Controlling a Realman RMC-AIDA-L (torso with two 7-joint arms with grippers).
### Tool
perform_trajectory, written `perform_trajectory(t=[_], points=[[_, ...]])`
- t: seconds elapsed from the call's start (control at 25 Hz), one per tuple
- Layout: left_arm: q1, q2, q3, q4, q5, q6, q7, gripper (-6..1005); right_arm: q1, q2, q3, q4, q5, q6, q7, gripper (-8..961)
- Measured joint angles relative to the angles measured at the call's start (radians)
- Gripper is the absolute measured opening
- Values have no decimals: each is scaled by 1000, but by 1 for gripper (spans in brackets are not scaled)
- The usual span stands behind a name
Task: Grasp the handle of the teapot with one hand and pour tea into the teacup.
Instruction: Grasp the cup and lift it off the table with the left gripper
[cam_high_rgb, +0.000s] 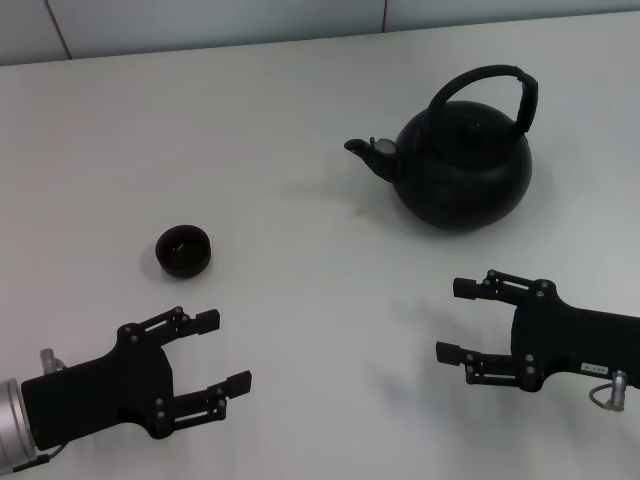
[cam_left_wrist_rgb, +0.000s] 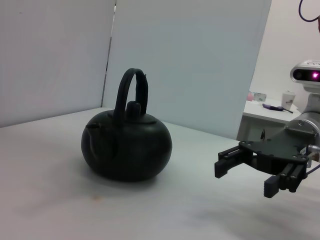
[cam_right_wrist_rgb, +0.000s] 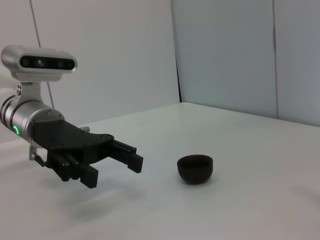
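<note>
Both grippers sit nearest the head camera, low over the white table (cam_high_rgb: 300, 80); left gripper (cam_high_rgb: 218, 352) at about 7 o'clock, fingers spread apart, holding nothing; right gripper (cam_high_rgb: 462, 320) at about 4 o'clock, fingers also apart and empty, a small white label on its body, text too small to read; teacup (cam_high_rgb: 183, 250) stands upright at 12 o'clock of the left gripper, near it but not touching; teapot (cam_high_rgb: 462, 170) sits at 1 o'clock on the table, 12 o'clock of the right gripper, well apart from the cup; spout points toward 9 o'clock, toward the cup side; handle (cam_high_rgb: 490, 88) arches upright over the lid knob, untouched; bare tabletop lies between cup and teapot, nothing standing in the way; table's far edge meets pale wall panels at 12 o'clock; left wrist view shows a second table with small items behind the right gripper (cam_left_wrist_rgb: 257, 172); right wrist view shows the left gripper (cam_right_wrist_rgb: 112, 162) beside the teacup (cam_right_wrist_rgb: 195, 168).
</note>
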Motion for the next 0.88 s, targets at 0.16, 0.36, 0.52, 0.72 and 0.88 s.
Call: perform_trajectory(t=[0.16, 0.36, 0.52, 0.72, 0.88], points=[[0, 0, 0, 0, 0, 0, 0, 811, 0, 0, 0, 0, 0, 0, 0, 809], [0, -1, 0, 0, 0, 0, 0, 811, 0, 0, 1, 0, -1, 0, 0, 809], [1, -1, -3, 0, 0, 0, 0, 811, 0, 0, -1, 0, 0, 0, 0, 809], [5, -2, -5, 0, 0, 2, 0, 811, 0, 0, 4, 0, 0, 0, 0, 809], [7, -2, -7, 0, 0, 4, 0, 811, -1, 1, 4, 0, -1, 0, 0, 809]])
